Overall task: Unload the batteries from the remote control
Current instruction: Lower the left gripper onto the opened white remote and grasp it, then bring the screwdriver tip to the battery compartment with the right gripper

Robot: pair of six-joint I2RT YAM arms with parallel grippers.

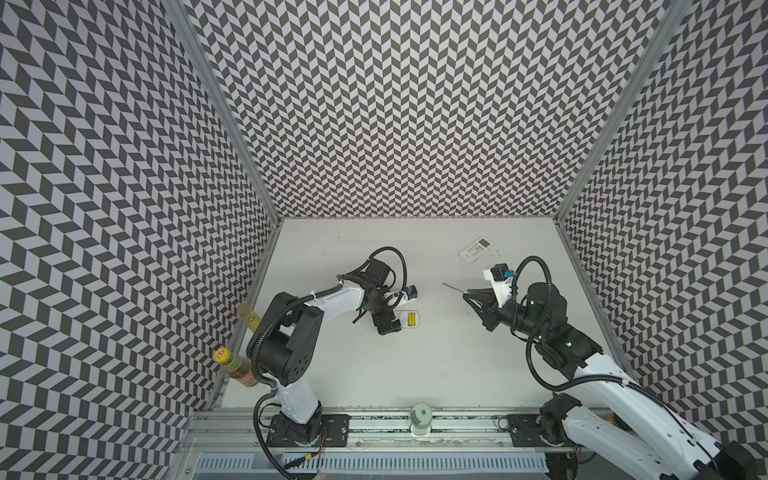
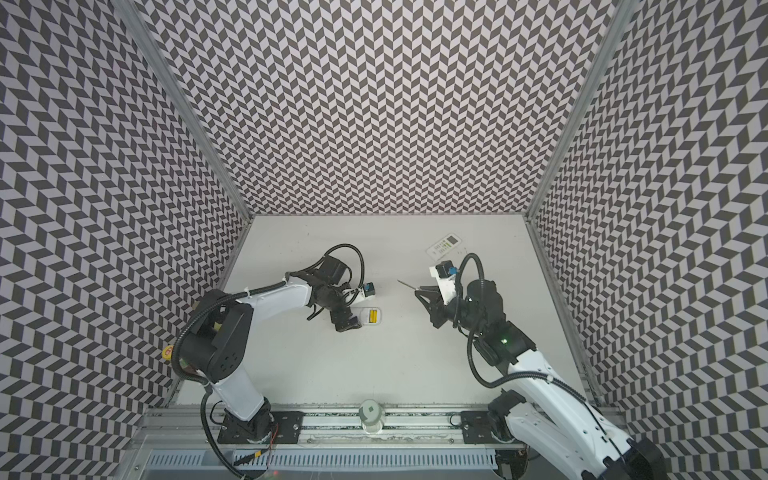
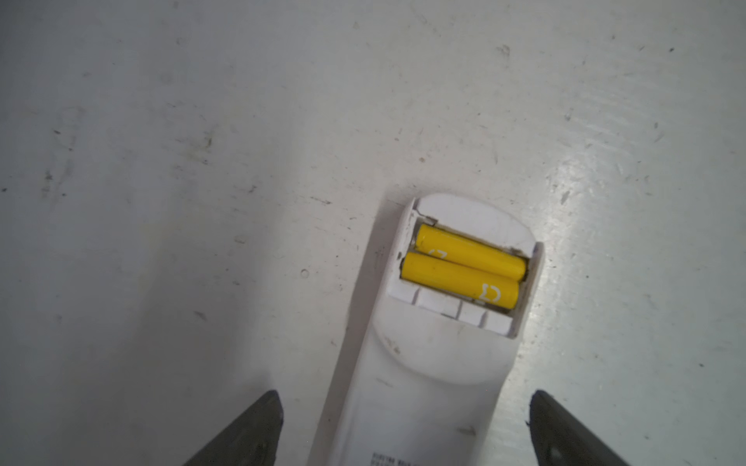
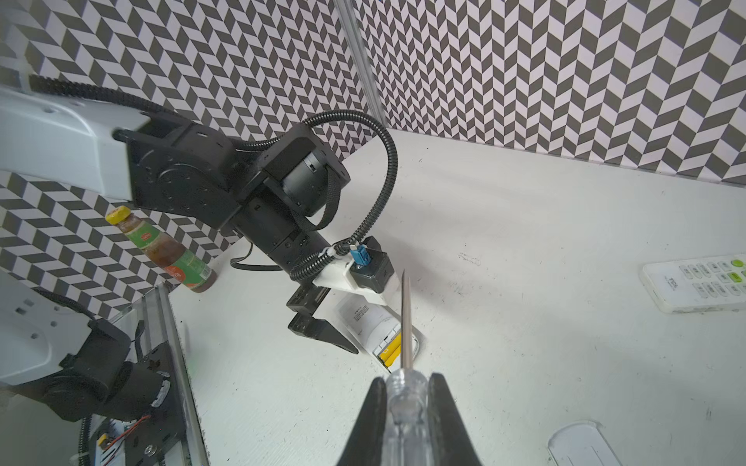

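Two yellow batteries (image 3: 464,270) are seen inside open remote (image 3: 424,383) | left claw (image 3: 403,395) is spread wide astride it, empty | right claw (image 4: 407,387) is closed on one screwdriver (image 4: 405,322)

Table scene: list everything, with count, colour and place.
white face-down remote control: one, white, near table centre, battery bay uncovered
slim cylindrical batteries: two, yellow, side by side in that bay
white face-up button remote control: one, white, back right of table
long thin clear-handled screwdriver: one, clear and metal, in right tool
white curved plastic battery cover: one, white, on table, right wrist view only
yellow-capped brown sauce bottle: one, brown, left table edge
pale yellow object: one, behind left arm, too hidden to name
pale cylindrical jar: one, whitish, front rail
white table: one, white
left tool: one, black, open, astride face-down remote
right tool: one, black, shut on screwdriver
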